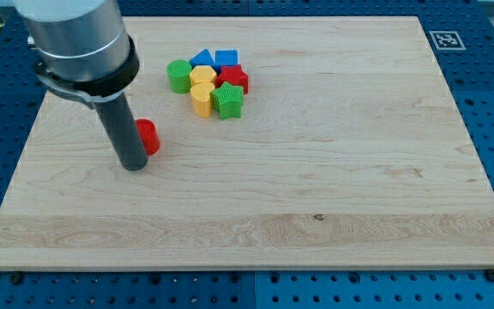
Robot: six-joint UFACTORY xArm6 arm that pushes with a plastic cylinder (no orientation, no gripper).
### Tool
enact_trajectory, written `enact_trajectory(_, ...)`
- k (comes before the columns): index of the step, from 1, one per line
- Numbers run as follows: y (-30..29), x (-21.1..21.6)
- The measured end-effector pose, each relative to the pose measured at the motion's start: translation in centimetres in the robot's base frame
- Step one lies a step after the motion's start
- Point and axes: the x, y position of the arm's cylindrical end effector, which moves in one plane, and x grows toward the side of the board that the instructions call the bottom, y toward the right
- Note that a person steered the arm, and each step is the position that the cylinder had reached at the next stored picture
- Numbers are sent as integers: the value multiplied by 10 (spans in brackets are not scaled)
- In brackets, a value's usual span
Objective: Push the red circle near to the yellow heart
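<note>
The bare wooden board (316, 232) fills the lower part of the frame, nothing standing on its near half. Above that, at the left, my tip (133, 166) rests on the board at the foot of the dark rod, which holds nothing and has nothing to open or close; it can only shove. The red circle (148, 136) sits just beside the rod on the view's right, touching it or very nearly, partly hidden behind it, so exact contact cannot be told.

Further toward the upper middle of the frame lies the cluster. The yellow heart (201, 76) sits at its lower left edge, with a green block (178, 75) on its left, a blue triangle (201, 58) and a blue block (226, 58) above, a red block (233, 79) to the right, and a second yellow block (201, 99) just above the heart and a green block with ridges (228, 101) on the heart's right.

The red circle is well apart from the heart, so I judge the push barely begun. The risks: the round block may roll off the rod's curved side if the push runs off-centre, and a hard shove along the up-right line would strike the left green block or the heart itself and scatter the cluster.
</note>
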Motion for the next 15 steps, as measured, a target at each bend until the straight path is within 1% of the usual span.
enact_trajectory(1,22,-1)
enact_trajectory(2,18,-17)
enact_trajectory(3,2,-13)
enact_trajectory(4,-14,1)
enact_trajectory(5,-34,-7)
enact_trajectory(7,-20,-13)
enact_trajectory(8,-12,-27)
enact_trajectory(10,-14,-63)
enact_trajectory(12,-36,-75)
enact_trajectory(15,-7,-76)
